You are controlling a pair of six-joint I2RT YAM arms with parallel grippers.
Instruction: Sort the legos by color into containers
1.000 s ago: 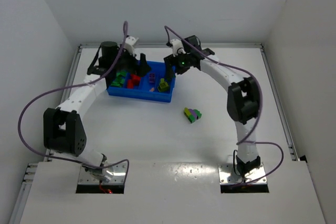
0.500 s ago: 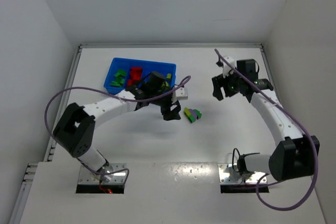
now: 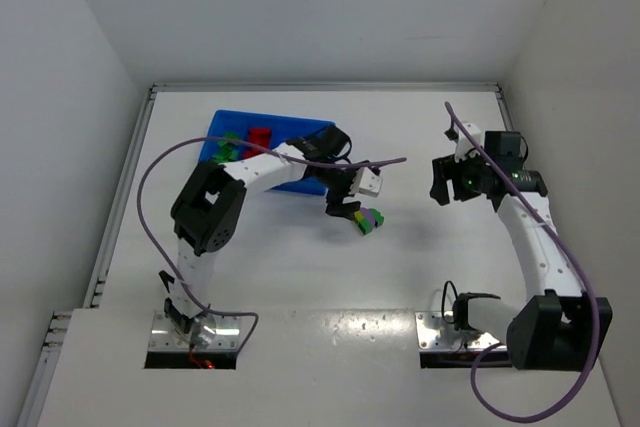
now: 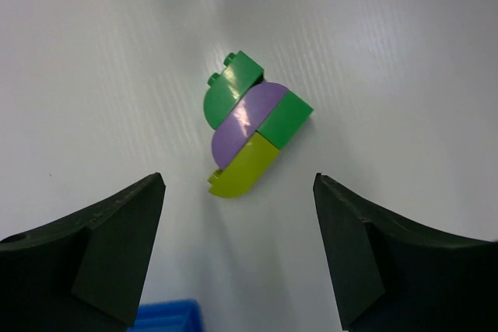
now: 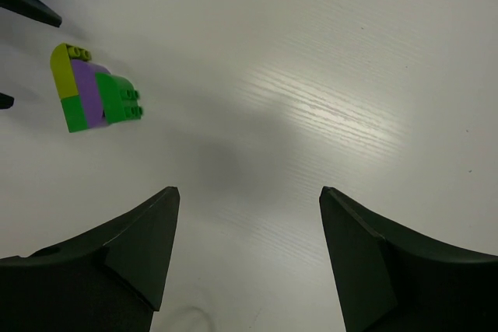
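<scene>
A clump of green, purple and yellow-green legos [image 3: 367,218] lies on the white table right of the blue tray [image 3: 312,185]. It also shows in the left wrist view [image 4: 253,123] and in the right wrist view [image 5: 92,87]. My left gripper [image 3: 342,207] is open and empty, hovering just left of the clump. My right gripper [image 3: 445,190] is open and empty, well to the right of the clump. The tray holds green bricks [image 3: 229,150] and red bricks [image 3: 259,136]; my left arm hides much of it.
A corner of the blue tray [image 4: 167,316] shows at the bottom of the left wrist view. White walls close the table at the back and sides. The left arm lies across the tray.
My left gripper has moved from the tray out to the lego clump on the table. My right arm has swung away from the tray to the right side of the table.
</scene>
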